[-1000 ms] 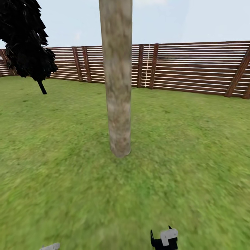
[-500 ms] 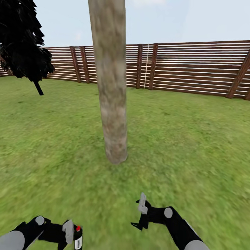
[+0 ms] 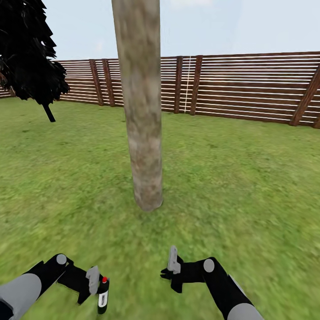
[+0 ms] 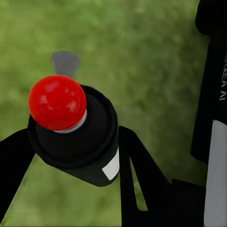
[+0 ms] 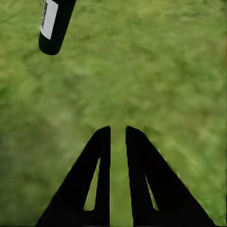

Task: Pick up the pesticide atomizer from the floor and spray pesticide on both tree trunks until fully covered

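Green lawn (image 3: 249,186) stretches before us to a brown horizontal-slat wooden fence (image 3: 249,89) under a pale sky. From the head camera, a thick trunk of mottled grey-brown and beige bark (image 3: 142,133) rises straight ahead of us, bare and upright, planted in the grass; we see no white specks on it. A black column-shaped conifer (image 3: 26,53) stands far off to the left by the fence. Our left gripper (image 3: 91,284) holds a small black atomizer bottle with a red cap and white label (image 3: 102,294) low at the left, well short of the trunk. Our right gripper (image 3: 172,266) hangs to the right of it, carrying nothing. Half a second ago both arms sat lower in this view; they have since risen and reached further forward, the right gripper shifting slightly leftward, while trunk and fence hold their places.

From the left wrist camera, the black fingers (image 4: 137,165) pinch the atomizer bottle (image 4: 80,142) on either side, its round red cap (image 4: 56,101) turned toward the lens, grass blurred behind.

From the right wrist camera, our right gripper's (image 5: 118,137) two black fingers (image 5: 97,165) sit almost pressed together, a thin strip of grass showing between them. The bottle (image 5: 54,23) hangs over the lawn beyond them.
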Available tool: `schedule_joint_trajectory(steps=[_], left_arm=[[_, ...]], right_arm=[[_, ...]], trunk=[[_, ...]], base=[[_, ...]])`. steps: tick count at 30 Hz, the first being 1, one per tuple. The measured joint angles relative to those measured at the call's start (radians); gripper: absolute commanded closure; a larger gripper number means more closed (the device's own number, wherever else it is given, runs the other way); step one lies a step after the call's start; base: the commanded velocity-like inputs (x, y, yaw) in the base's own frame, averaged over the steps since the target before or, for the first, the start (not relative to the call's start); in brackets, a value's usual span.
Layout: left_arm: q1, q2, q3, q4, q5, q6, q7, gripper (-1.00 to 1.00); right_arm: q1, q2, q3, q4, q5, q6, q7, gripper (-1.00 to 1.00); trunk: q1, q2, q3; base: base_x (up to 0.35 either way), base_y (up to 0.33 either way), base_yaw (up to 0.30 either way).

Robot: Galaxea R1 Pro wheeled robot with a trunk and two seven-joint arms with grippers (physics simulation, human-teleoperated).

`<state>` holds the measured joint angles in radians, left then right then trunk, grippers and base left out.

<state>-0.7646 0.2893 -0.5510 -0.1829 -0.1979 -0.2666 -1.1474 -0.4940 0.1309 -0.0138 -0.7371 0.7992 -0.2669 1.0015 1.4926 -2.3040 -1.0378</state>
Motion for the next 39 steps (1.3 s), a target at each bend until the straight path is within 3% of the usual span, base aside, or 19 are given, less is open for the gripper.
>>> schedule_joint_trajectory(steps=[3, 7, 10, 12, 15, 22, 26, 33, 39], left_arm=[[0.006, -0.001, -0.006, -0.039, -0.006, -0.001, 0.000, 1.00], [0.007, -0.005, -0.005, -0.082, -0.007, -0.001, 0.001, 1.00], [0.009, -0.015, -0.007, -0.121, -0.009, -0.001, 0.052, 1.00], [0.010, -0.041, -0.013, -0.126, -0.045, -0.002, 0.092, 1.00], [0.011, -0.091, -0.009, -0.126, -0.128, -0.002, 0.104, 1.00], [0.011, -0.129, -0.010, -0.125, -0.171, -0.009, 0.098, 1.00], [0.013, -0.159, -0.010, -0.127, -0.177, -0.018, 0.091, 1.00], [0.013, -0.185, -0.009, -0.127, -0.176, -0.044, 0.047, 1.00], [0.013, -0.239, -0.008, -0.127, -0.180, -0.039, 0.059, 1.00]], right_arm=[[0.000, 0.005, 0.000, -0.002, 0.001, 0.000, 0.000, 1.00], [0.000, 0.036, 0.000, -0.006, 0.001, 0.000, 0.000, 1.00], [-0.001, 0.044, 0.001, -0.009, 0.001, 0.000, 0.000, 1.00], [-0.001, 0.044, 0.002, -0.011, 0.000, 0.000, 0.000, 1.00], [-0.001, 0.044, 0.002, -0.011, 0.000, 0.000, 0.000, 1.00], [-0.002, 0.044, 0.000, -0.010, 0.000, 0.000, 0.000, 1.00], [-0.002, 0.044, 0.000, -0.009, 0.000, 0.000, 0.000, 1.00], [-0.002, 0.044, 0.000, -0.010, 0.000, 0.000, 0.000, 1.00], [-0.002, 0.044, 0.000, -0.010, 0.000, 0.000, -0.001, 1.00]], trunk=[[0.000, 0.000, 0.000], [0.000, 0.000, 0.000], [0.000, 0.000, 0.000], [0.000, 0.000, 0.000], [0.000, 0.000, 0.000], [0.000, 0.000, 0.000], [0.000, 0.000, 0.000], [0.000, 0.000, 0.000], [0.000, 0.000, 0.000]], base=[[0.000, 0.000, 0.000], [0.000, 0.000, 0.000], [0.000, 0.000, 0.000], [0.000, 0.000, 0.000], [0.000, 0.000, 0.000], [0.000, 0.000, 0.000], [0.000, 0.000, 0.000], [0.000, 0.000, 0.000], [0.000, 0.000, 0.000]])
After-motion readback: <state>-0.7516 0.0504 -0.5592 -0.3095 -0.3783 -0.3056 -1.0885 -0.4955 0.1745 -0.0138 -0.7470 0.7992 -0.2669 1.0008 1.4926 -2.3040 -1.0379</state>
